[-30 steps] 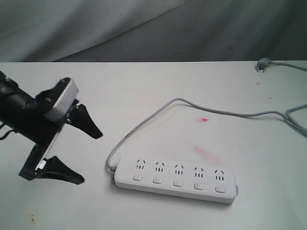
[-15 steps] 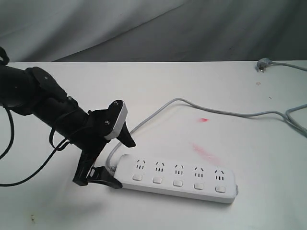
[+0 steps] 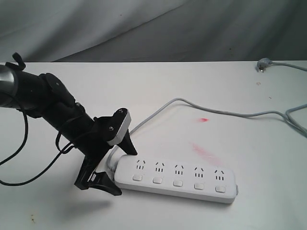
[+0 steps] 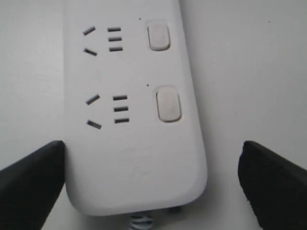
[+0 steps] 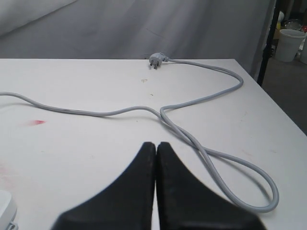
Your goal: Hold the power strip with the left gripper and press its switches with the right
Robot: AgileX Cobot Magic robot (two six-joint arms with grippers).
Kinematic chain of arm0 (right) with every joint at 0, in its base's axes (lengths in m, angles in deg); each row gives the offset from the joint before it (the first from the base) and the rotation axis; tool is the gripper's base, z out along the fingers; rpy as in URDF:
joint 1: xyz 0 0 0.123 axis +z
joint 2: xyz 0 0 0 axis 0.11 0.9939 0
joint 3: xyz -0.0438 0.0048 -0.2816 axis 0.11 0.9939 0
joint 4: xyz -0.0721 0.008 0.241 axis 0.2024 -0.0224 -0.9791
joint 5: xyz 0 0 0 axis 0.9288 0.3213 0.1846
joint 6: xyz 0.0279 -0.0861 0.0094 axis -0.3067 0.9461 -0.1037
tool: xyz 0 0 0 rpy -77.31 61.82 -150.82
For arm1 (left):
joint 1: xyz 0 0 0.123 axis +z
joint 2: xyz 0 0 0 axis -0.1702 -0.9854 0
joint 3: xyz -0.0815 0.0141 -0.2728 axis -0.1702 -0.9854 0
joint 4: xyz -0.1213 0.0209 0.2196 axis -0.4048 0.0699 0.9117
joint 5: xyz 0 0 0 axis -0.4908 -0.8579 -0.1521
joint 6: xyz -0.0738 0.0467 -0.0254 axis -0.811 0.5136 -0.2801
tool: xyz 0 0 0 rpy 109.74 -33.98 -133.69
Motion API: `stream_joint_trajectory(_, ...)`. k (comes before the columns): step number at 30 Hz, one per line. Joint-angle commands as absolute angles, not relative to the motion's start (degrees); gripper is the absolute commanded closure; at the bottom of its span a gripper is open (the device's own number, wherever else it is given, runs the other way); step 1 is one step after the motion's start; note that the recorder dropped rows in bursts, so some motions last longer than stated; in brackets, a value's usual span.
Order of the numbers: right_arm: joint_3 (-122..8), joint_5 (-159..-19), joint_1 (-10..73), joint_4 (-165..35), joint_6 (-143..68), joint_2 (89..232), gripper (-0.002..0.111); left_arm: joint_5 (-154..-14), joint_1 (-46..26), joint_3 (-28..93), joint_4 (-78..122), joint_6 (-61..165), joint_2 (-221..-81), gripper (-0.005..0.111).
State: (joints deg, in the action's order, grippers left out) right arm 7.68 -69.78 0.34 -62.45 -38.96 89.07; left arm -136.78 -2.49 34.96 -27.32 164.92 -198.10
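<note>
The white power strip (image 3: 192, 168) lies flat on the table, its five square switches (image 3: 178, 182) in a row along the near side. My left gripper (image 3: 123, 170) is open and straddles the strip's cord end. In the left wrist view the power strip (image 4: 129, 110) shows two sockets and two switches (image 4: 168, 103); the left gripper (image 4: 152, 160) has one finger (image 4: 33, 182) against the strip's edge and the other finger (image 4: 273, 182) well apart. My right gripper (image 5: 156, 147) is shut on nothing, above the table, out of the exterior view.
The grey cord (image 3: 225, 113) curves from the strip's left end across the table to a plug (image 3: 263, 63) at the back right. It loops near the right gripper as the cord (image 5: 206, 98). Red smears (image 3: 205, 151) mark the table behind the strip.
My left arm has swung right from the table's left side to the strip's cord end, and its open fingers now sit on either side of it. The strip has not moved.
</note>
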Motion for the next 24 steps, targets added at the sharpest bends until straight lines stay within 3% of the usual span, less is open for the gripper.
stream_joint_trajectory(1,7.8,-70.0,-0.1,-62.9,-38.8,88.9,0.108,-137.4,-2.8,35.3,-27.8,165.2,-199.0,0.018)
stream_joint_trajectory(3,7.8,-70.0,-0.1,-62.9,-38.8,88.9,0.108,-136.8,-2.8,35.3,-28.0,165.2,-199.0,0.021)
stream_joint_trajectory(8,7.8,-70.0,-0.1,-62.9,-38.8,88.9,0.108,-132.8,-2.8,35.3,-30.3,165.2,-199.0,0.068)
stream_joint_trajectory(13,7.8,-70.0,-0.1,-62.9,-38.8,88.9,0.108,-128.1,-2.8,35.3,-29.8,165.2,-199.0,0.103)
stream_joint_trajectory(24,7.8,-70.0,-0.1,-62.9,-38.9,88.9,0.108,-128.2,-2.8,35.3,-29.9,165.2,-199.0,0.107)
